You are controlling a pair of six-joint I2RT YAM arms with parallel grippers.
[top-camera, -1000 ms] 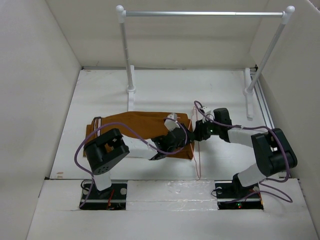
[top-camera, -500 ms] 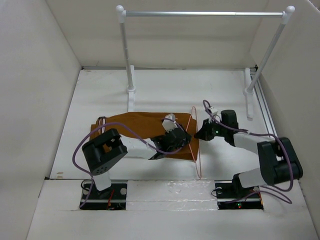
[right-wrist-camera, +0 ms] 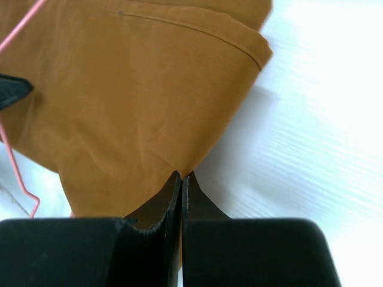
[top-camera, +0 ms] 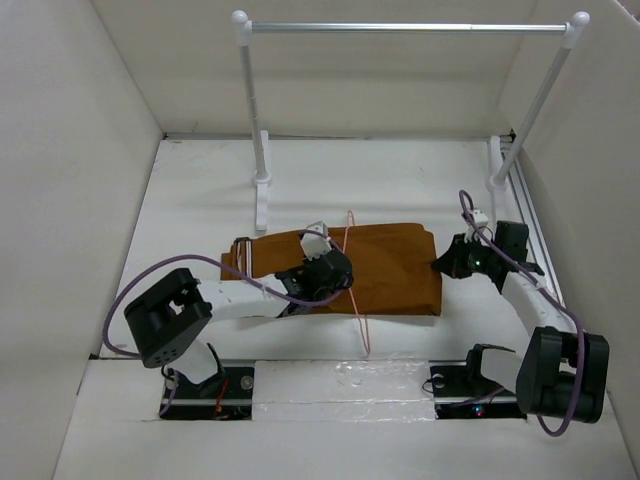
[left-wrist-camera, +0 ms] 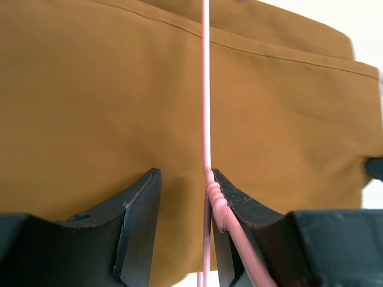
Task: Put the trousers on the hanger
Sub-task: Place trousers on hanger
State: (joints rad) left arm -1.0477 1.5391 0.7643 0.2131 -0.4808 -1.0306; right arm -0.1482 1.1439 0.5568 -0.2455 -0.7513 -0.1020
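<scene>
The trousers (top-camera: pixel 395 270) are laid folded on the surface (top-camera: pixel 200 200), long axis left to right, waistband leftward. They are crossed near mid-length by the hanger (left-wrist-camera: pixel 206 89). Its twisted neck is cradled, not clamped, between the parted left hand (left-wrist-camera: pixel 184 179). The middle of the leg-end edge is pinched by the closed right hand (right-wrist-camera: pixel 181 176). Threading appears to be under way. A further rightward draw is judged necessary until the cloth is balanced.

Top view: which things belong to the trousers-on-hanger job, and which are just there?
In the job:
- trousers
- hanger
- left gripper, jaws around the hanger's neck
- right gripper, pinching the trousers' edge

Just there:
- silver rail on white posts
- table
</scene>
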